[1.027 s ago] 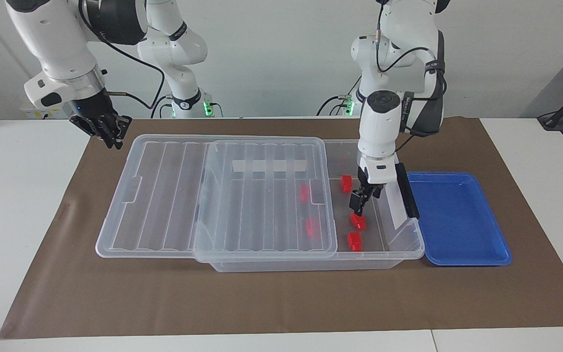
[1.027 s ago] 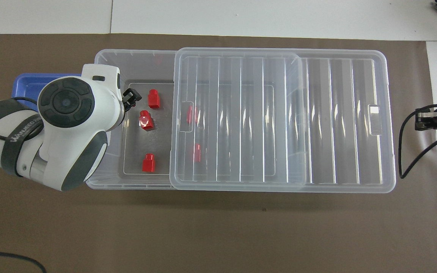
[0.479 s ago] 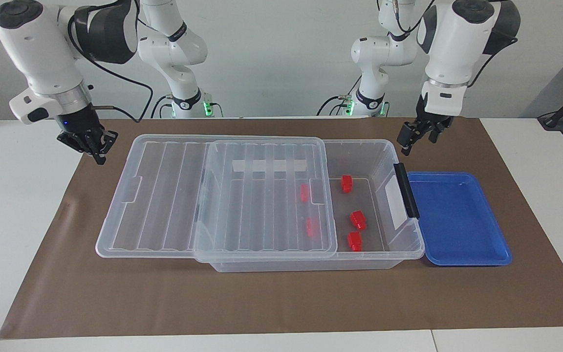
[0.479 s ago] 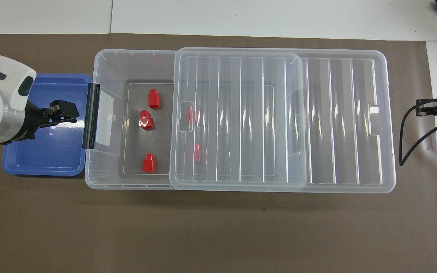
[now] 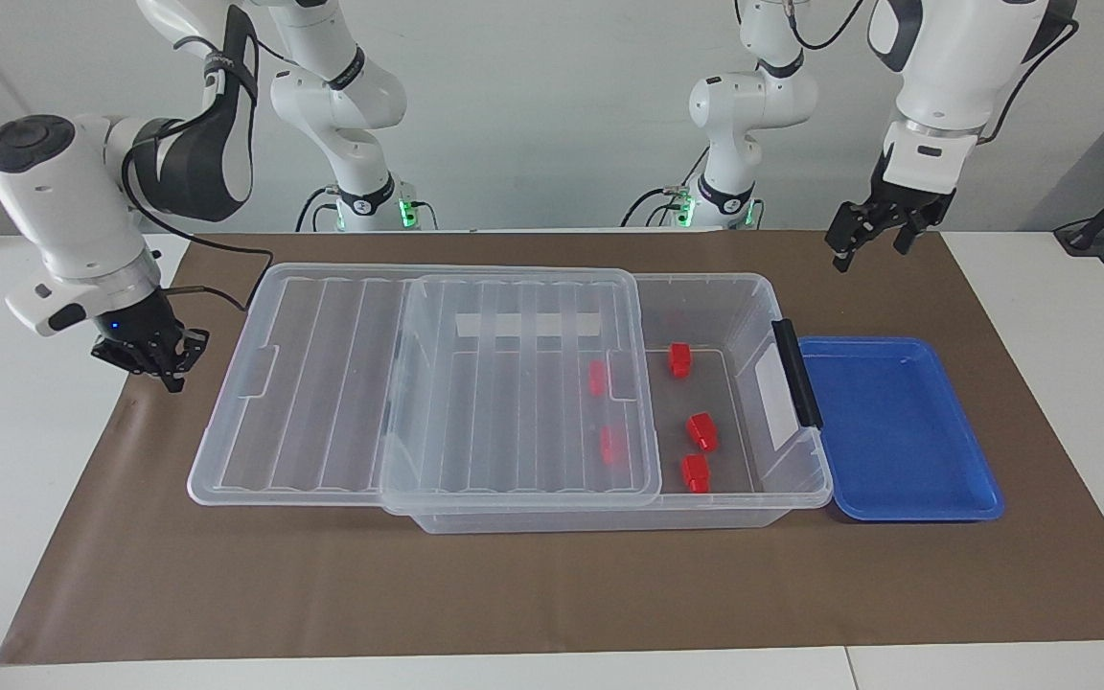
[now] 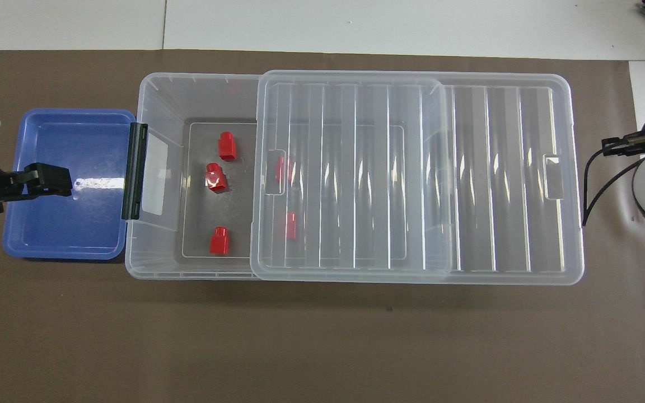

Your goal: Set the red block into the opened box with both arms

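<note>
Bright, even light — glare streaks the lid (image 6: pixel 356 168) and blue tray (image 6: pixel 65 235); soft shadows.

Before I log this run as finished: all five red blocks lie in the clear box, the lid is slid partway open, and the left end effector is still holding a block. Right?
Not quite. The left end effector is open and holds nothing, as the facing view shows; it hangs above the blue tray. The rest stands: five red blocks lie in the clear box, with the lid slid partway open.

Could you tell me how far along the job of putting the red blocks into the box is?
Done: five red blocks lie in the box, two under its slid-aside lid; the blue tray is bare. In hand: nothing; left pincer open, right pincer shut. Left: apparently nothing.
</note>
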Available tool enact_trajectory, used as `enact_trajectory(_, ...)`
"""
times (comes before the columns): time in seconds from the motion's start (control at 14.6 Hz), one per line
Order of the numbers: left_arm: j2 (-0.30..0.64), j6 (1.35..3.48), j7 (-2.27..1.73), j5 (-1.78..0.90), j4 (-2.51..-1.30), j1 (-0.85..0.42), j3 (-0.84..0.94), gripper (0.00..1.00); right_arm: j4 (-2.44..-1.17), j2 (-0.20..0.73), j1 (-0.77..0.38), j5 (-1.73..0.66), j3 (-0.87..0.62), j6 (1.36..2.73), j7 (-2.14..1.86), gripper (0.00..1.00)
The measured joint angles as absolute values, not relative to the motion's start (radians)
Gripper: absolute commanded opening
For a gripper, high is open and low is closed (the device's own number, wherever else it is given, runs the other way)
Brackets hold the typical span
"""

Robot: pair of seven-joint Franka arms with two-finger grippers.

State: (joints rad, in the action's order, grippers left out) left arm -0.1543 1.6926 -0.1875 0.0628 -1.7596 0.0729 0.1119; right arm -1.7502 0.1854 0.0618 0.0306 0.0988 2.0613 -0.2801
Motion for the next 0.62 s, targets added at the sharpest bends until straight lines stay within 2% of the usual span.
enact_trajectory(0.21,-0.155,1.692,-0.109,0.061,-1.751,0.124,0.098,1.0,-1.776,0.191,0.062,-0.023,0.099,2.074,-0.31,0.0)
enact_trajectory(0.62,-0.155,1.694,-0.106,0.061,-1.731,0.126,0.084,1.0,-1.782,0.19,0.05,-0.101,0.089,2.074,-0.312,0.0)
